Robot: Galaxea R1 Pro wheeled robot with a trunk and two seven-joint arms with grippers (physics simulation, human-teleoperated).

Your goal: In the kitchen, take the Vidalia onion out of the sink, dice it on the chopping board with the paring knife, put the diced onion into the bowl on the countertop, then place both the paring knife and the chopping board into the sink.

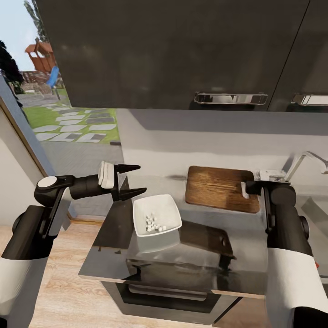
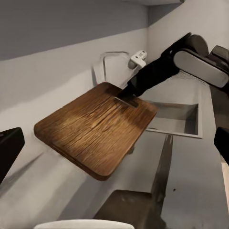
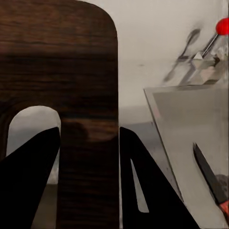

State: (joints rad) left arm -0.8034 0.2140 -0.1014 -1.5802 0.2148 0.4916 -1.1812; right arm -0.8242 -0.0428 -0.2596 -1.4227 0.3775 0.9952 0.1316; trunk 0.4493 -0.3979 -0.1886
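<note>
While the bowl (image 1: 156,215) on the table (image 1: 109,237) holds diced onion (image 1: 154,223), the left end effector (image 1: 126,181) hovers wide and empty. Its wrist view shows the board (image 2: 95,131) lifted, tilted. At the right wrist, the right end effector (image 3: 88,143) clamps the board's end; the knife (image 3: 210,176) lies in the sink (image 3: 181,124). Next, probably: carry the board over and release.

My arms: white shells nearest my trunk, glossy black segments beyond, round joint housings. Left elbow joint carries pale grey disc cap. My left gripper (image 1: 130,181): white wrist collar, then two black tapering pointed fingers. My right gripper (image 3: 88,143): same black wedge fingers (matte, no markings visible), pale grey wrist block behind, plain white right forearm shell.
</note>
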